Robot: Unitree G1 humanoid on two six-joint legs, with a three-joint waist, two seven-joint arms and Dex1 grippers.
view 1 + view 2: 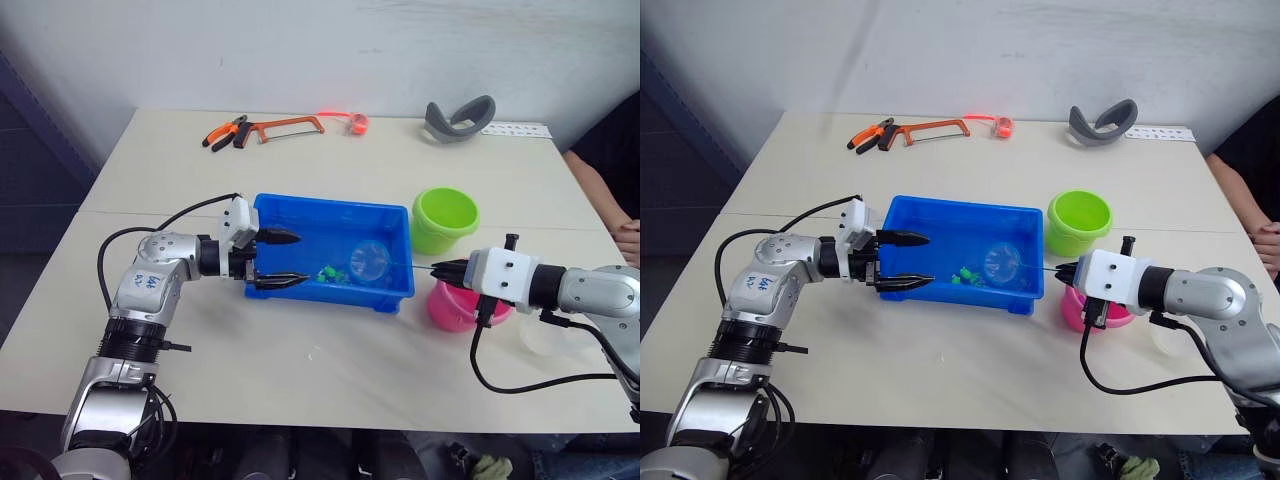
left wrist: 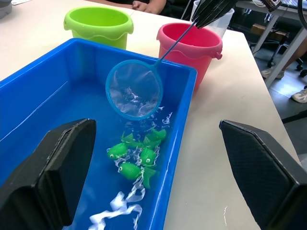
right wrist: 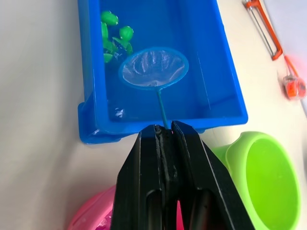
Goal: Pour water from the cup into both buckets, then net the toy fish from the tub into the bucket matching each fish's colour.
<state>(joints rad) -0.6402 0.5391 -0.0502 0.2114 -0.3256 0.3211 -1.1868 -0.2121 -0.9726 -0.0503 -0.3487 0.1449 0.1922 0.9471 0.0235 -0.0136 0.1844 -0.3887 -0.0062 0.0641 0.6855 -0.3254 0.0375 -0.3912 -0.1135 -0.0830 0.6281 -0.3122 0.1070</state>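
The table [image 1: 300,370] carries the blue tub [image 1: 330,228] at its middle, holding shallow water. Just beyond the tub's right end stand the two buckets: the green bucket [image 1: 445,218] farther back, the pink bucket [image 1: 452,308] nearer, partly behind the right arm. The clear cup [image 1: 550,340] sits on the table by the right forearm, so the pouring looks finished and the netting step is in hand.

The left pincer [image 1: 275,259] straddles the tub's left end, fingers spread wide, grasping nothing; it seems placed to steady the tub. The right pincer [image 3: 164,130] is clenched on the thin handle of the net [image 2: 134,89], whose hoop hangs above the water in the tub's right half, tilted, with no fish that I can make out in the mesh.

The smallest things, the green fish [image 2: 136,155], lie clustered in the water near the tub's front wall, just beside the hoop. No pink fish is seen in the tub.

Next, I judge, the net must dip under that cluster, scoop one fish, lift level so it stays in the mesh, then swing right and back to tip it into the green bucket, not the nearer pink one.
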